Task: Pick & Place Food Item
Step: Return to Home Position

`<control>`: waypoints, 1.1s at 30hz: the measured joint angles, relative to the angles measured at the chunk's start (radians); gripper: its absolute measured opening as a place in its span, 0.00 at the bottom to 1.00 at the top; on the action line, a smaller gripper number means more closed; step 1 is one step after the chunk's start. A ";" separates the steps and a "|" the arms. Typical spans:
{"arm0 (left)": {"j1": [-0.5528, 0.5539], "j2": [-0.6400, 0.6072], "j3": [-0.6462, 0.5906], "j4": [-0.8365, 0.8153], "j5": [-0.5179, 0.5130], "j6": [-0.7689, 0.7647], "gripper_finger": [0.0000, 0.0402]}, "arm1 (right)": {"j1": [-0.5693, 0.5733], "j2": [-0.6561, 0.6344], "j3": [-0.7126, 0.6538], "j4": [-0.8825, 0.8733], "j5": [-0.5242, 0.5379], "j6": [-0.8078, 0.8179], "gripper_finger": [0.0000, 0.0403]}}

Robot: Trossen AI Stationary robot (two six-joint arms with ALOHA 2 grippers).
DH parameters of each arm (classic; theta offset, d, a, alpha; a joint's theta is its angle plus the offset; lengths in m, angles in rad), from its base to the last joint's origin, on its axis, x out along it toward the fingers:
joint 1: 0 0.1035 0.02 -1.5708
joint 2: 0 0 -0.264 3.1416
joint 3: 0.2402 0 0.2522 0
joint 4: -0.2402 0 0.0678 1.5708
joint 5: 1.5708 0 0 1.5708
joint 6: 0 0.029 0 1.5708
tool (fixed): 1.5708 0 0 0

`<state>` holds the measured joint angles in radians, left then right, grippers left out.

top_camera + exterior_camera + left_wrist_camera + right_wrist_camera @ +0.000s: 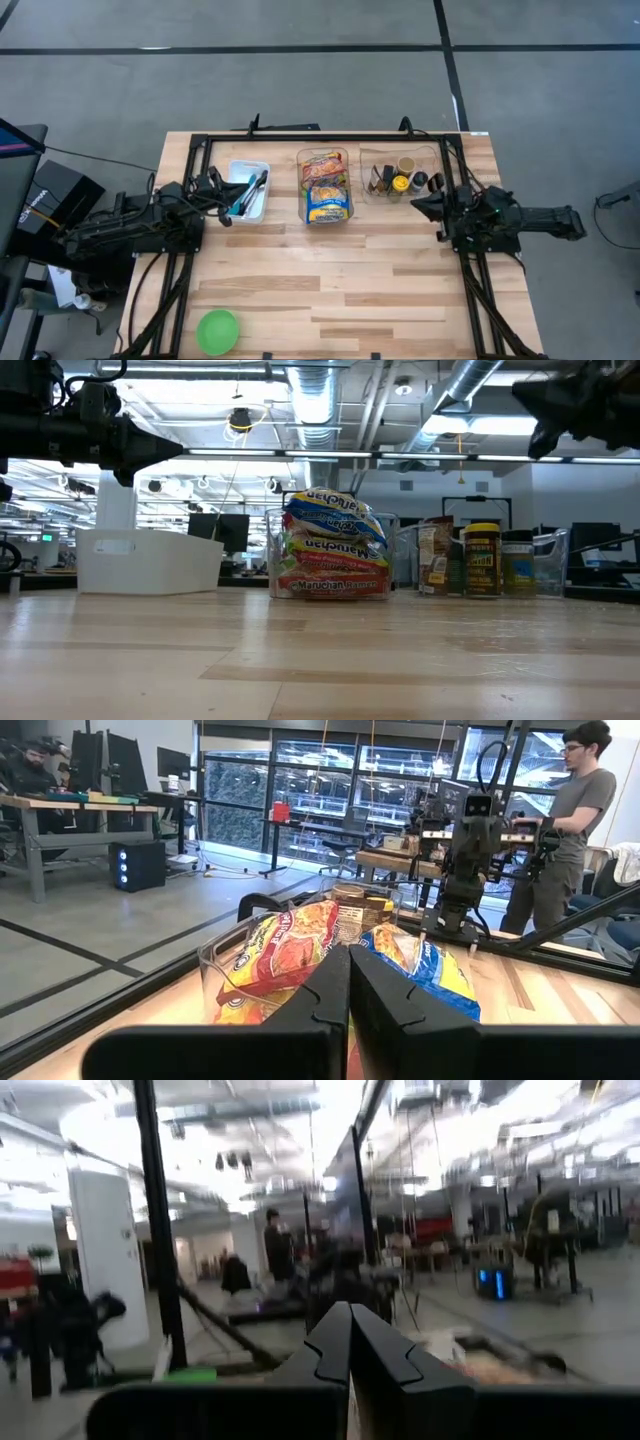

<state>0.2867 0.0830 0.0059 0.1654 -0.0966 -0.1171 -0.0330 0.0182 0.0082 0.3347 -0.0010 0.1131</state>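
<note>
Both arms are held up at their own sides of the light wooden slatted table (330, 280), and I read this as the run for home, with nothing left to carry. My left gripper (216, 189) hangs above the white rectangular plastic bin (236, 168). Its fingers are pressed together on nothing, and the left wrist view shows the two dark tips meeting with no gap. My right gripper (422, 205) is the same: clamped together, empty, up near the clear plastic bin of jars and bottles (385, 150).

The food is where I want it. The blue-and-yellow noodle pack (328, 209) lies in the clear plastic bin in the middle of the row (325, 150), stacked with the orange and red noodle packs (322, 170). The low view shows the pile heaped above the rim, so I'd steer wide of it.

The black and blue spoons (250, 193) lie slanted inside the white bin. The three bins sit in one row along the far edge, which leaves the front of the table free for the arms to swing.

The round green bowl (217, 331) sits alone near the front edge, well apart from everything. A person in a grey shirt (570, 820) stands beyond the table, clear of both arms.
</note>
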 joint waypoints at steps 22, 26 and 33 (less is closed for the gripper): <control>0.000 0.000 0.000 0.000 0.000 0.000 0.00 | -0.001 0.002 0.000 -0.323 0.000 0.079 0.00; 0.000 0.000 0.000 0.000 0.000 0.000 0.00 | 0.000 0.002 0.000 -0.324 0.001 0.079 0.00; 0.000 0.000 0.000 0.000 0.000 0.000 0.00 | 0.000 0.002 0.000 -0.325 0.001 0.079 0.00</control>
<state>0.2865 0.0830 0.0059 0.1654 -0.0965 -0.1171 -0.0334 0.0204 0.0082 0.0101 -0.0002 0.1921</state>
